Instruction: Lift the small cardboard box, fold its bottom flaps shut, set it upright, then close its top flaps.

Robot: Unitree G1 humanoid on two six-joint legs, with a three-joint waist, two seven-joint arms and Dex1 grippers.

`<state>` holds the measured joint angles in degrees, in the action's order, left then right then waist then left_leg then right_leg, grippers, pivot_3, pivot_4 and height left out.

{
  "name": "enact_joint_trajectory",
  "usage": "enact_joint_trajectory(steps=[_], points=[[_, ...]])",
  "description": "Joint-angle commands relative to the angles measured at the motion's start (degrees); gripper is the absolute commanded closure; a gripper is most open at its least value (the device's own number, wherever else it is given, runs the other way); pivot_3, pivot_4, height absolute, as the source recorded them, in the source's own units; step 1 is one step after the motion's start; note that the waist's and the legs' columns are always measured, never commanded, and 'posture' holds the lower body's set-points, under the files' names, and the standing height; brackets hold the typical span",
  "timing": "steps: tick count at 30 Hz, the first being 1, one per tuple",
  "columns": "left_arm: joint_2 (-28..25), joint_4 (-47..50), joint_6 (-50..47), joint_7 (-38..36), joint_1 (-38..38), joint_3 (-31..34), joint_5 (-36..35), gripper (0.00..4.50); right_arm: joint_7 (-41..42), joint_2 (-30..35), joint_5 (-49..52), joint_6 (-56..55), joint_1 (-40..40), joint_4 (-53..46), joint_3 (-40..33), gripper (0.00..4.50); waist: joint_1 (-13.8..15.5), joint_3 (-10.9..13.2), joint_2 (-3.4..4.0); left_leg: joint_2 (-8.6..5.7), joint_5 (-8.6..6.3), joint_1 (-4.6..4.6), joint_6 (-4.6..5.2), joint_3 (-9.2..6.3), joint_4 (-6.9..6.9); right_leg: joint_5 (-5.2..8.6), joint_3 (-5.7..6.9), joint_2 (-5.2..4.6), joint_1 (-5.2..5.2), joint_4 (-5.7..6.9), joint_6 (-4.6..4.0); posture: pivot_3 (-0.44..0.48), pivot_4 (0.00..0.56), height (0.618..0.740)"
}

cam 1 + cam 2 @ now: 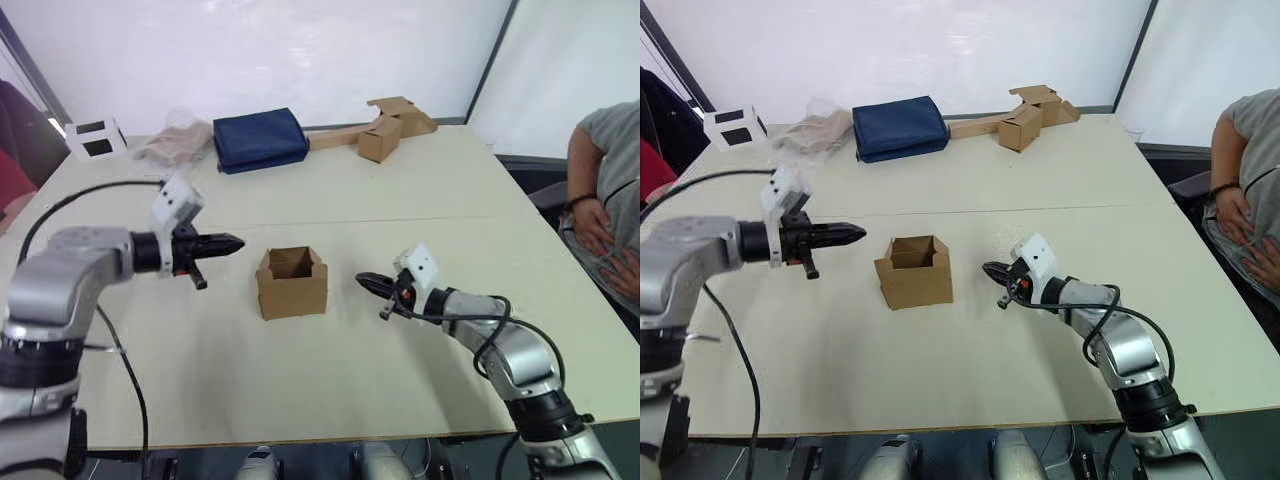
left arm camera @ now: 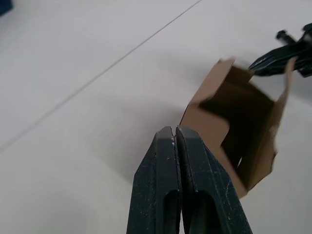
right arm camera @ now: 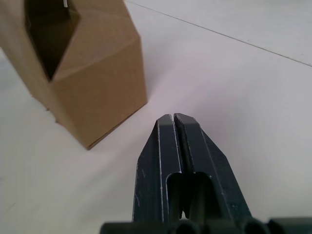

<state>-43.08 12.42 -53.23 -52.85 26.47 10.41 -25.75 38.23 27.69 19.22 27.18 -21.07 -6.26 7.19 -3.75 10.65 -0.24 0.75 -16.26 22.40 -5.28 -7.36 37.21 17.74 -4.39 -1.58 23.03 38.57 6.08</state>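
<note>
The small cardboard box [image 1: 292, 284] stands upright in the middle of the table [image 1: 300, 370], its mouth facing up. Its top flaps [image 1: 291, 262] stand up around the opening, and its inside [image 2: 239, 122] is dark. Its bottom flaps are hidden under it. My left gripper [image 1: 236, 243] hovers just left of the box, fingers shut and pointing at it, a short gap away. My right gripper [image 1: 361, 279] is shut too, low over the table on the box's right, also a short gap from its wall [image 3: 97, 73]. Neither gripper holds anything.
At the back of the table lie a navy bag [image 1: 258, 140], a crumpled clear bag [image 1: 175, 145], a white block [image 1: 96, 137] and a cluster of brown boxes with a long strip [image 1: 385, 128]. A seated person [image 1: 610, 215] is at the right edge.
</note>
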Motion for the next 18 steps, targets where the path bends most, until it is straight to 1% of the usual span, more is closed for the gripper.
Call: enact_joint_trajectory(steps=[1,3,5,8,10,14,18], points=[[1.4,2.2,1.6,3.7,-4.7,0.8,0.2,4.42,0.6,-1.1,-1.6,-1.4,-2.0,0.9,1.0,4.50,0.1,0.0,-0.01,0.00,0.00,0.01,0.00,0.00,0.00,0.00,0.01,0.00,0.00,0.00,0.00,0.000,0.150,0.740],[2.8,1.8,4.0,4.7,-8.2,-0.8,1.1,4.42,1.6,-1.4,-2.7,-2.0,-2.8,2.2,2.2,4.50,0.0,0.0,-0.01,0.00,0.00,0.01,0.00,0.00,0.01,0.00,0.00,0.00,0.02,0.01,0.00,0.000,0.150,0.740],[4.2,1.2,5.3,5.4,-9.9,-2.0,1.2,4.42,2.3,-1.7,-3.6,-2.5,-3.2,3.4,3.0,4.50,0.1,0.0,0.00,0.00,0.00,0.00,0.00,0.01,0.00,0.00,-0.01,0.00,0.02,0.01,0.00,0.000,0.150,0.740],[5.7,0.4,6.2,5.7,-11.1,-3.3,0.9,4.42,2.7,-2.4,-4.3,-3.1,-3.5,5.1,3.3,4.50,0.4,0.0,-0.01,-0.01,0.00,0.01,0.00,0.01,0.00,-0.01,0.00,-0.01,0.01,0.00,0.00,0.000,0.150,0.740],[6.1,0.5,6.2,4.8,-11.9,-4.6,0.3,4.42,3.2,-4.1,-2.7,-2.4,-3.6,5.5,2.7,4.50,0.6,0.0,-0.01,-0.01,0.00,0.01,0.00,0.02,0.02,-0.01,0.00,-0.01,0.01,0.00,0.00,0.000,0.150,0.740],[7.5,-0.6,7.8,4.5,-10.9,-8.8,1.2,4.42,5.2,-5.4,-4.0,-1.9,-3.3,5.5,5.4,4.50,0.5,0.0,0.00,-0.01,0.00,-0.01,0.00,0.03,-0.01,-0.01,-0.01,-0.01,0.01,0.01,0.00,0.000,0.150,0.740],[8.3,-2.4,9.6,3.9,-9.0,-11.7,2.1,4.42,6.1,-6.0,-3.4,-1.6,-2.1,4.4,5.3,4.50,0.7,0.0,0.00,-0.02,0.00,0.00,0.00,0.03,0.01,-0.01,0.00,-0.02,0.01,0.01,0.00,0.000,0.150,0.740]])
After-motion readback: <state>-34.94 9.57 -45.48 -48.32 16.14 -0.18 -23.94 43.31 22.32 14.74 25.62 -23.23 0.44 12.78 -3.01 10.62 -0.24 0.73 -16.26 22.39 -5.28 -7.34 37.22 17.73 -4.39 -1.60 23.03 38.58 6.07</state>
